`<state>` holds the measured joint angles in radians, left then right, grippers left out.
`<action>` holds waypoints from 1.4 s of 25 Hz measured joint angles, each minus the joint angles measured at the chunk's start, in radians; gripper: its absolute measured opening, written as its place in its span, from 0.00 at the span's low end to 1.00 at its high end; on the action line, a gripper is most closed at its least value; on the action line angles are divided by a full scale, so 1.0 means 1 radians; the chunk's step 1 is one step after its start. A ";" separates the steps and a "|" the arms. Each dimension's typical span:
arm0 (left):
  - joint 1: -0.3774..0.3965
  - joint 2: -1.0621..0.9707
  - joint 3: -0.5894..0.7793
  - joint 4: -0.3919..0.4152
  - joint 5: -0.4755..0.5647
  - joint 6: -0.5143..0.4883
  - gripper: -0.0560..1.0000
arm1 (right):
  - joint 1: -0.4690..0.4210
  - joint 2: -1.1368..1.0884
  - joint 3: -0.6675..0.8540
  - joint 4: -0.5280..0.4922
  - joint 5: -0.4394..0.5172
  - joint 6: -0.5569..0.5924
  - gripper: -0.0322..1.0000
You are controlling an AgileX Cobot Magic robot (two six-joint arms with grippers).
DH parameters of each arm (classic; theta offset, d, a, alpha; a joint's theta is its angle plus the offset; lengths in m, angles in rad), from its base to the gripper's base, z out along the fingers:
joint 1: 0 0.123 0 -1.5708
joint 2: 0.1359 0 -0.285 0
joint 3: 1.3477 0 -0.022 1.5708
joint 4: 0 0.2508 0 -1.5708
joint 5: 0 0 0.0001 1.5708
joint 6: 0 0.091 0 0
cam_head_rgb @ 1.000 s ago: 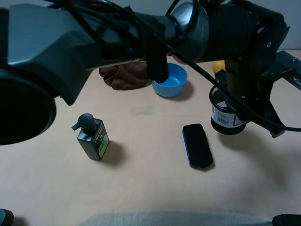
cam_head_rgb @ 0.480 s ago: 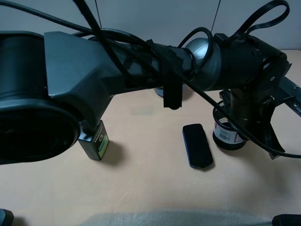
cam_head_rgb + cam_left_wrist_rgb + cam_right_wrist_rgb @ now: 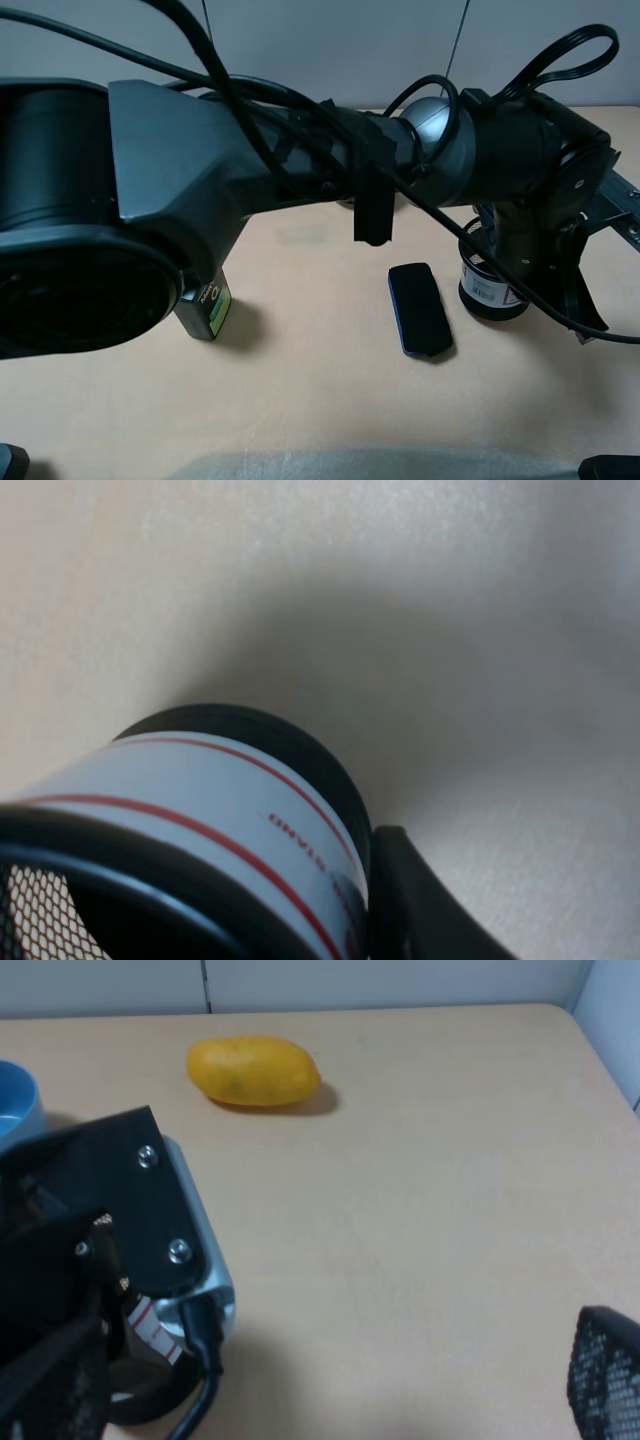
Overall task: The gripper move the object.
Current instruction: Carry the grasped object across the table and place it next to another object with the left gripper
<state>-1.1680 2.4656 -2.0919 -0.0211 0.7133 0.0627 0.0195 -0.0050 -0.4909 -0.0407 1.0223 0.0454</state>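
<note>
Mesh pen cup (image 3: 487,292): upright, right part of worktop (image 3: 330,400), midway between far and near edges, just beside dark smartphone (image 3: 420,308). Base on or barely off surface, cannot tell.

Left pincer (image 3: 497,258) clamped on cup wall at rim: one finger (image 3: 405,890) outside against white label (image 3: 200,800), other hidden, likely inside. Rim pinch probably suits a wide, light cup.

Left arm (image 3: 300,150) stretched from left edge across middle, forearm near level, wrist bent down over cup, cable (image 3: 570,50) looped above.
</note>
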 joint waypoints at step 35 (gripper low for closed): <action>0.000 0.002 -0.022 -0.004 -0.001 0.000 0.76 | 0.000 0.000 0.000 0.001 0.001 0.000 0.70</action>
<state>-1.1680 2.4680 -2.1141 -0.0248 0.7128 0.0627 0.0195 -0.0050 -0.4909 -0.0398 1.0233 0.0454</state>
